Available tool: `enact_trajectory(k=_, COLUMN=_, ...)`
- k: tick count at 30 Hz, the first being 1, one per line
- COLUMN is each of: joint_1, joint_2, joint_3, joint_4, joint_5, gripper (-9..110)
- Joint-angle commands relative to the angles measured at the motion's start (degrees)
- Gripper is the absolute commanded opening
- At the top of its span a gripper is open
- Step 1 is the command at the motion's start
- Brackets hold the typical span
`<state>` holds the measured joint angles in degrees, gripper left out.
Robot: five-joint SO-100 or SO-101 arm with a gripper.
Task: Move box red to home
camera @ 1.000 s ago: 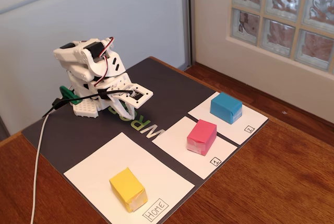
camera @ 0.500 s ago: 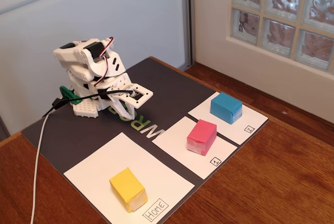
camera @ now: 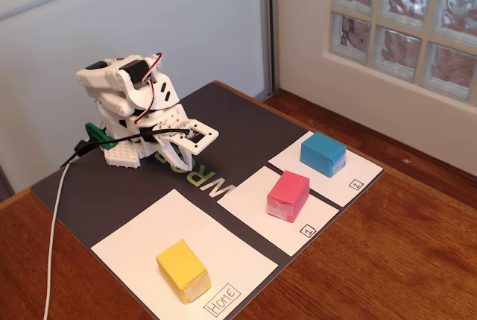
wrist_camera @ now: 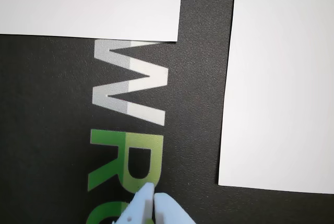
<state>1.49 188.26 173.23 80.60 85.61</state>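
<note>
The pinkish-red box (camera: 288, 195) stands on the white sheet marked "1" (camera: 253, 199), right of centre in the fixed view. The large white HOME sheet (camera: 141, 239) lies at the front left and bears a yellow block (camera: 182, 270). My gripper (camera: 173, 160) is folded low near the arm's base at the back left, far from the red box. In the wrist view its white fingertips (wrist_camera: 151, 199) press together over the green lettering, empty. The boxes are out of the wrist view.
A blue block (camera: 323, 154) sits on the sheet marked "2" (camera: 359, 171) at the right. A dark mat (camera: 97, 193) with lettering covers the wooden table (camera: 387, 260). A white cable (camera: 52, 238) trails off the left front. A wall and glass blocks stand behind.
</note>
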Motion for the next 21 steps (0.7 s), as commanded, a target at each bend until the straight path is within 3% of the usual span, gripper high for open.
enact_trajectory(k=1, joint_1=-1.2, joint_2=3.1, joint_3=0.9, joint_4=3.1, joint_5=1.0, gripper=0)
enact_trajectory(k=9, joint_1=1.2, joint_2=3.1, joint_3=-1.5, joint_4=2.5, joint_5=-2.2, gripper=0)
enact_trajectory(k=14, joint_1=-2.0, joint_2=0.8, joint_3=-9.1, joint_4=-1.9, joint_5=4.7, gripper=0)
enact_trajectory(k=21, joint_1=-4.3, joint_2=-38.7, joint_3=-37.4, joint_4=-11.4, joint_5=4.8, gripper=0)
